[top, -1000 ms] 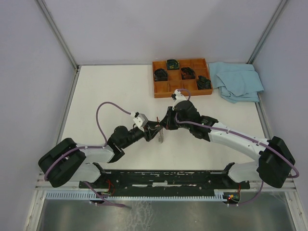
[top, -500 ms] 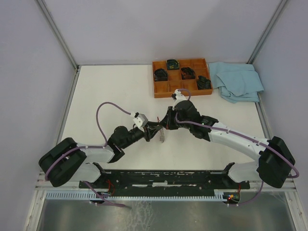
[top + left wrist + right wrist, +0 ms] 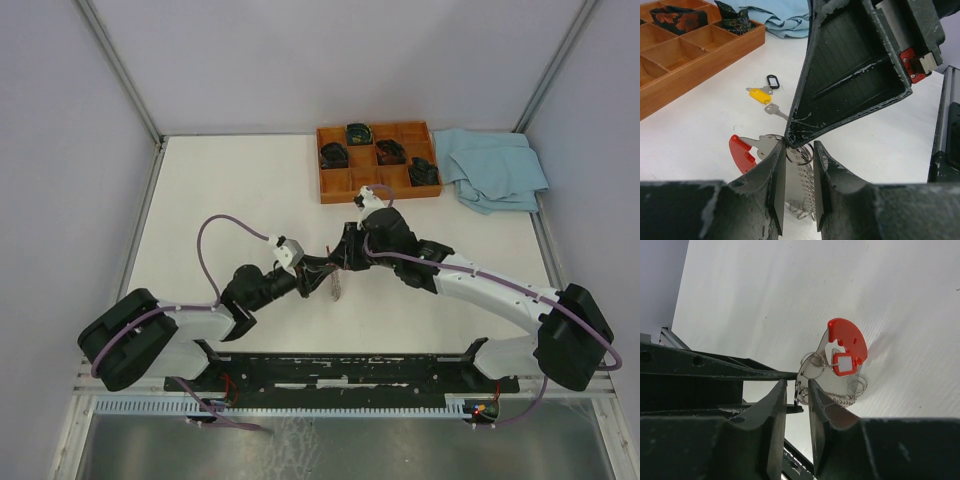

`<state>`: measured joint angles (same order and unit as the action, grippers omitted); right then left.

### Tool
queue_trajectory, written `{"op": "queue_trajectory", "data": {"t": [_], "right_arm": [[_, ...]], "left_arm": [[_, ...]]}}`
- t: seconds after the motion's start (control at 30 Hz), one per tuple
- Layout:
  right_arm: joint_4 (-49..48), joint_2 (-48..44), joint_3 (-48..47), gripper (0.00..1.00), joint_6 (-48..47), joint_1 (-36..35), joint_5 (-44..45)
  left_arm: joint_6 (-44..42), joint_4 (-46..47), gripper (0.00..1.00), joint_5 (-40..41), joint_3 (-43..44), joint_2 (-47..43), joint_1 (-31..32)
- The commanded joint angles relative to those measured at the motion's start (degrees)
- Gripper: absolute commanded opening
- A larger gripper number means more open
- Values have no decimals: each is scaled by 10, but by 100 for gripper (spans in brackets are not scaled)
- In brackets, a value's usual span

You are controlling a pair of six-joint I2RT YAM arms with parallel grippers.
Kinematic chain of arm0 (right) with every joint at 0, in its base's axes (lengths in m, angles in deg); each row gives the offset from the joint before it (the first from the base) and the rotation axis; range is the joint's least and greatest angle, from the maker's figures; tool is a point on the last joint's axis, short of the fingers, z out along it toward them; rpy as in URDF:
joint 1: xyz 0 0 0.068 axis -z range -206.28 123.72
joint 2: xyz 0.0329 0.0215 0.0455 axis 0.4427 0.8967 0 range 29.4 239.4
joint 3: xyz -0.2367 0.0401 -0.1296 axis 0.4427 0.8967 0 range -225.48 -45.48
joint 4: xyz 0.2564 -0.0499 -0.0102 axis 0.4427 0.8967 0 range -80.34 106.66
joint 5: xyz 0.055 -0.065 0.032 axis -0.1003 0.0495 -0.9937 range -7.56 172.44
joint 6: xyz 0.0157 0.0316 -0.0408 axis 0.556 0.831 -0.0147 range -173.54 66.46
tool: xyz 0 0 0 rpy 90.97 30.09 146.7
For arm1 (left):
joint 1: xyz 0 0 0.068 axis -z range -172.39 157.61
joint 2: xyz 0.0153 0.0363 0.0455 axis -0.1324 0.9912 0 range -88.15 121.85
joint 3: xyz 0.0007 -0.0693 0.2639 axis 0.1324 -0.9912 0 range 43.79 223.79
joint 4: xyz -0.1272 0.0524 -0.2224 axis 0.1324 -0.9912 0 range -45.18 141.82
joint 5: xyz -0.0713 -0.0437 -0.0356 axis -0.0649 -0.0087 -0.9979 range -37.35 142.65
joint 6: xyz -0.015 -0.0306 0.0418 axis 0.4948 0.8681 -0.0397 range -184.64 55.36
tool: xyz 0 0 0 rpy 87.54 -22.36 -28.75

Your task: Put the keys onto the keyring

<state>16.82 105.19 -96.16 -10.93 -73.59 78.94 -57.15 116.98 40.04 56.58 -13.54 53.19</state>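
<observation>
**Mid-table, both grippers meet at the keyring**

Above the middle of the white table, I see the two arms reaching in from either side, their tips almost touching. The keyring hangs between them, lifted clear of the surface, and my right wrist view shows its shadow on the table below.

My left gripper has its fingers drawn in on the keyring. The thin silver ring sits between the pads, and a ribbed strip of metal fills the gap just under it. The red band sticks out to one side of those fingers, joined to a flat silver piece.

My right gripper comes in from above, with one fingertip right at the top of the silver ring. Its fingers are nearly together, with only a narrow slot left. Something thin and dark lies in that slot, but I cannot tell whether it is pinched.

On the table beyond the grippers, on the far side, lies a yellow-capped key. A small black oval loop lies just beside its head, and a plain silver key just beside it on the near side.

A wooden compartment tray stands at the far edge, with a crumpled blue cloth to its right.
</observation>
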Motion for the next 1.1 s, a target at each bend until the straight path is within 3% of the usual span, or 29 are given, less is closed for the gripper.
{"op": "queue_trajectory", "data": {"t": [0.0, 0.17, 0.3, 0.4, 0.77, 1.07], "right_arm": [[-17, -29, -32, 35, -49, 12, -25], [-11, -59, -24, 43, -133, 37, -63], [-24, -78, -1, 58, -250, 53, -105], [-32, -80, 16, 63, -312, 62, -150], [-67, -25, 25, 61, -394, 73, -250], [-150, -29, 74, 61, -432, 73, -251]], "left_arm": [[52, 42, 3, -7, -5, -13, -15], [78, 40, 3, -27, -13, -22, -37], [97, 16, 3, -44, -12, -36, -53], [116, -9, 3, -56, -6, -50, -65], [199, -186, 3, -128, 53, -105, -124], [289, -238, 3, -190, 95, -87, -152]]}}
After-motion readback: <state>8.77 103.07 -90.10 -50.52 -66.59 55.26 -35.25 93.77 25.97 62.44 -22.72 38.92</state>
